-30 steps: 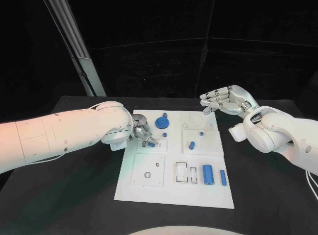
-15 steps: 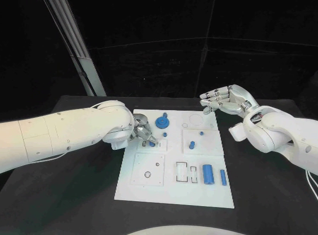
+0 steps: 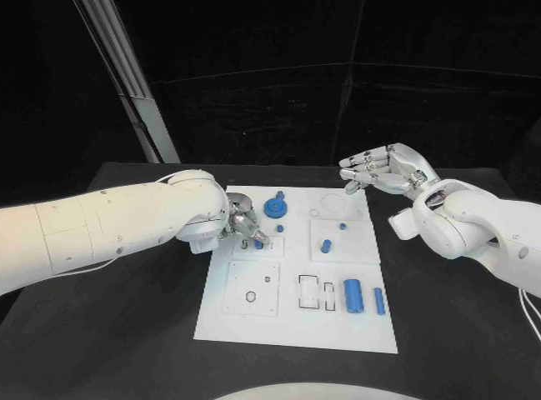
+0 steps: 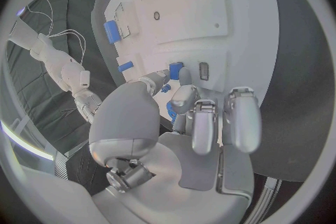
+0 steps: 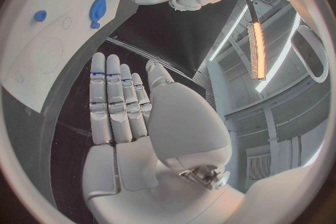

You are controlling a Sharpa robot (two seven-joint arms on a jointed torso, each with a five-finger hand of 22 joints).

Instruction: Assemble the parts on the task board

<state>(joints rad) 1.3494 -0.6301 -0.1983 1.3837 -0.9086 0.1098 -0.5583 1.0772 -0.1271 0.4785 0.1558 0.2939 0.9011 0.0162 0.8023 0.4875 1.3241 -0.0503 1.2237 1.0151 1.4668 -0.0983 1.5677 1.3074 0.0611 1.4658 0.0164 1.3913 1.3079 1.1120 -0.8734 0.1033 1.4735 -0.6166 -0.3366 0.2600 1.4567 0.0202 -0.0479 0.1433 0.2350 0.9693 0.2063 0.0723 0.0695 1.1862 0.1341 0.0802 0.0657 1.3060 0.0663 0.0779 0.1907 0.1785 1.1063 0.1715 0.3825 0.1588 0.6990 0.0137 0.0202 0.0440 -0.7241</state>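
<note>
Assembly partly complete: left robot hand (image 3: 242, 225) pinches a blue part (image 3: 258, 243) at the task board (image 3: 297, 333), right robot hand (image 3: 384, 171) open and empty, two cylinders (image 3: 365, 298) unplaced.

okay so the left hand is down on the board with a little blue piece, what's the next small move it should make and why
Probably a small press straight down, then let go. The left hand pinches a small blue part at the far left block of the task board, and in the left wrist view the part sits right beside a small slot, seemingly not seated. The right hand hovers open past the board's far edge, so it cannot help.
</note>
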